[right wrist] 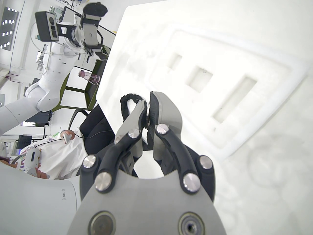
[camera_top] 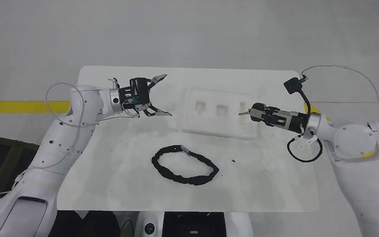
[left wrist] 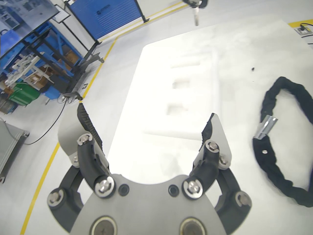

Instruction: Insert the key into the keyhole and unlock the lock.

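A black fabric-covered chain lock lies in a loop at the table's front middle, its metal lock body on the far side of the loop. My right gripper hovers over the right end of the foam tray, shut on a small metal key that points toward the left arm. In the right wrist view the fingers are pressed together. My left gripper is open with nothing in it, above the table left of the tray. The left wrist view shows the lock body and, farther off, the key.
A white foam tray with three rectangular recesses sits at the back middle of the white table. A small dark speck lies right of the chain. A black cable loops under the right wrist.
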`<state>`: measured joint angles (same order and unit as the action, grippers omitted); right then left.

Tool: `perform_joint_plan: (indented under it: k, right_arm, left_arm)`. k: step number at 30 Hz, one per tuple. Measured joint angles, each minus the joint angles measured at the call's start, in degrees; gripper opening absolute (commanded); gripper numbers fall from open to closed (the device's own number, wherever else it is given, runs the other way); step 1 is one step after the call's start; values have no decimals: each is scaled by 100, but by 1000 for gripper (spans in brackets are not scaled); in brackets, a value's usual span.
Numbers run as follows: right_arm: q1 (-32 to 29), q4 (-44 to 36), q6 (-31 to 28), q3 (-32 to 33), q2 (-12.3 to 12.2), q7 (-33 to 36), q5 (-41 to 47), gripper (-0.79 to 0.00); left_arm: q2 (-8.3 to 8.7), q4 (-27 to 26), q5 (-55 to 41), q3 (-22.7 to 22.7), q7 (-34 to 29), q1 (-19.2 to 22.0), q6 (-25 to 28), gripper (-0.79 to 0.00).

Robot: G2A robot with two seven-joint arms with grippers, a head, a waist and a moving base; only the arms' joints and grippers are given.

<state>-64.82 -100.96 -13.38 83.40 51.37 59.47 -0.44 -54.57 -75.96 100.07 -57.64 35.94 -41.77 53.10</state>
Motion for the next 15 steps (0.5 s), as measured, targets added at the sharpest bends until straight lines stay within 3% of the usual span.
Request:
perform_joint_plan:
  k: [10, 15]
  right_arm:
    - [0, 0, 0, 0, 0, 0, 0, -785]
    - [0, 0, 0, 0, 0, 0, 0, -785]
  left_arm:
    - [-25, -592, 95, 541, -262, -219, 501, 0]
    - [77, -736, -54, 1033, -513, -228, 490, 0]
